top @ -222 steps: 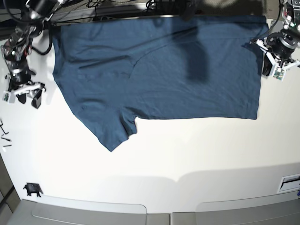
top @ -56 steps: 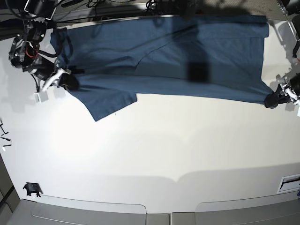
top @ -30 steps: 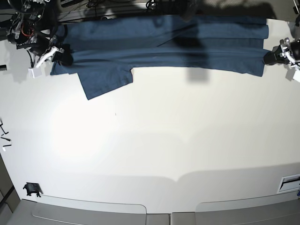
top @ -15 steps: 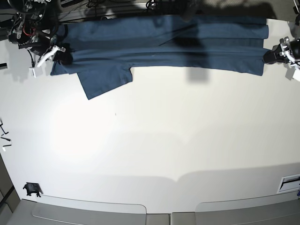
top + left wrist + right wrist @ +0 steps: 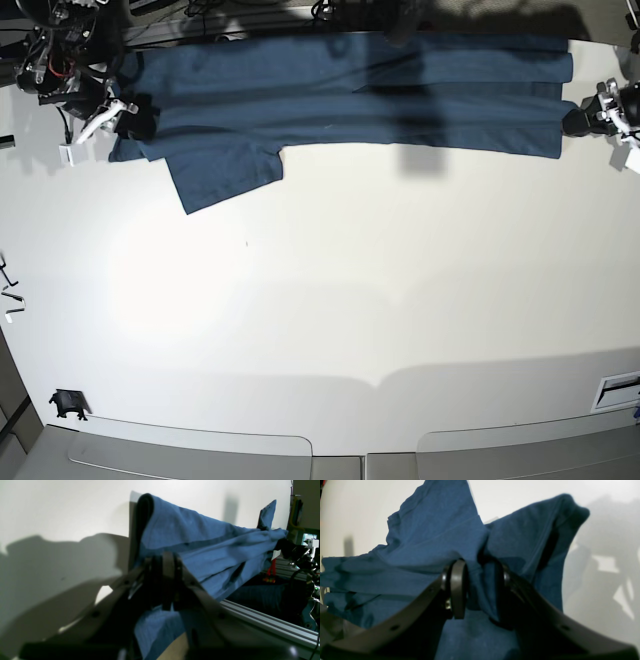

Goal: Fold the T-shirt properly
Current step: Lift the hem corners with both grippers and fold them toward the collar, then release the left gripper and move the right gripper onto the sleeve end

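Note:
The dark teal-blue T-shirt lies as a long folded band along the table's far edge, with one sleeve sticking out toward the front. At its left end my right gripper stands open; the right wrist view shows a bunched fold of the T-shirt sitting between the parted fingers. My left gripper is at the band's right end. In the left wrist view its jaws are nearly together at the edge of the T-shirt, which drapes away from the left gripper.
The white table stretches toward the front. A small black clip sits at the front left and a white slotted part at the front right. Cables and an aluminium rail run behind the far edge.
The right gripper's jaws have drawn closer together around the cloth at the left end. The T-shirt and both arms have stayed in place over the last second.

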Action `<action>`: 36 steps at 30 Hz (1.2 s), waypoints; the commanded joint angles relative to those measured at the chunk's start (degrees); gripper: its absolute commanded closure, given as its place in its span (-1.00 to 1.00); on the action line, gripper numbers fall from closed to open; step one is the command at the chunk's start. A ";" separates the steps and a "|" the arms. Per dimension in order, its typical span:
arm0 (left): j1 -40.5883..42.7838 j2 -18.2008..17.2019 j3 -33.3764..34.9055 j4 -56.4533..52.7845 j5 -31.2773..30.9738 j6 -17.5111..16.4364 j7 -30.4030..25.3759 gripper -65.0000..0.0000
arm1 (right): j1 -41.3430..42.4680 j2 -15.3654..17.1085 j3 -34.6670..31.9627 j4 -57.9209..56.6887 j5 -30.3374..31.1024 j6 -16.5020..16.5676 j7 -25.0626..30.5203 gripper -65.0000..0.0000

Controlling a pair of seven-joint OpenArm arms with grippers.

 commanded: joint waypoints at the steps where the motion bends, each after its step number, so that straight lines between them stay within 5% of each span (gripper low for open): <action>1: -0.44 -1.95 -0.50 0.85 -1.70 -0.45 -0.07 0.78 | 0.61 1.97 0.59 0.92 1.11 0.32 1.14 0.47; 6: -0.46 -4.37 -0.50 0.87 -3.35 -0.45 2.54 0.38 | 1.53 5.03 0.66 0.92 1.07 0.32 1.11 0.47; 22: -0.94 -7.13 -2.14 4.81 -3.35 -0.45 0.76 0.38 | 15.89 5.60 0.68 0.90 2.05 0.32 2.21 0.47; 27: -0.92 -6.99 -7.82 4.79 -3.35 -0.45 -0.76 0.38 | 16.96 5.57 0.00 0.85 -5.77 0.32 8.81 0.46; 32: -0.92 -6.99 -11.02 4.79 -3.35 -0.45 -1.62 0.38 | 16.94 5.57 -5.20 -0.39 -12.72 0.32 11.17 -0.03; 36: -0.85 -6.80 -10.99 4.79 -3.35 -0.45 -1.62 0.38 | 16.96 5.57 -12.39 -5.64 -12.63 0.32 15.41 -0.09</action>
